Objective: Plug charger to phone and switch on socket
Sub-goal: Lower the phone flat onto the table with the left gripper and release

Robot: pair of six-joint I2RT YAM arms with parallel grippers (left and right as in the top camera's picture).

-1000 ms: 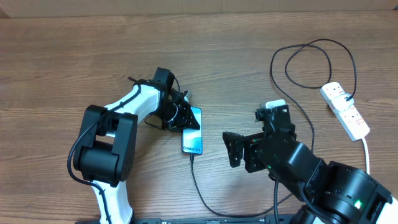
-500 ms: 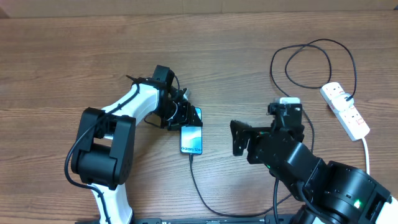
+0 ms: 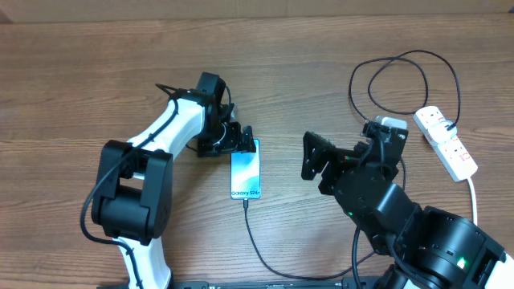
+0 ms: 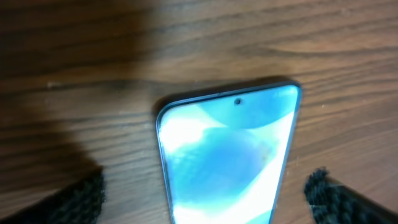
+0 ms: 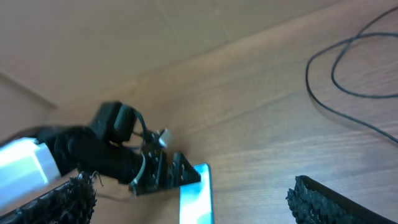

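The phone [image 3: 246, 173] lies flat on the wooden table, its light blue screen up. The charger's thin black cable [image 3: 254, 241] meets the phone's near end and loops round to its black plug [image 3: 452, 127] in the socket [image 3: 446, 143], a white power strip at the right. My left gripper [image 3: 241, 138] is open at the phone's far end. In the left wrist view the phone [image 4: 227, 155] sits between the fingers of the left gripper [image 4: 205, 199] with a gap on each side. My right gripper [image 3: 316, 166] hangs open right of the phone, holding nothing. In the right wrist view its fingers [image 5: 339, 199] frame the phone [image 5: 196, 194].
The charger cable makes a wide loop [image 3: 401, 84] on the table at the back right. A thick white cord [image 3: 474, 193] runs from the power strip toward the near edge. The left arm [image 3: 165, 132] stretches across the table's left half.
The left gripper has opened and let go of the phone, drawing back toward its far end. The phone shifted slightly left. The right gripper moved right and away.
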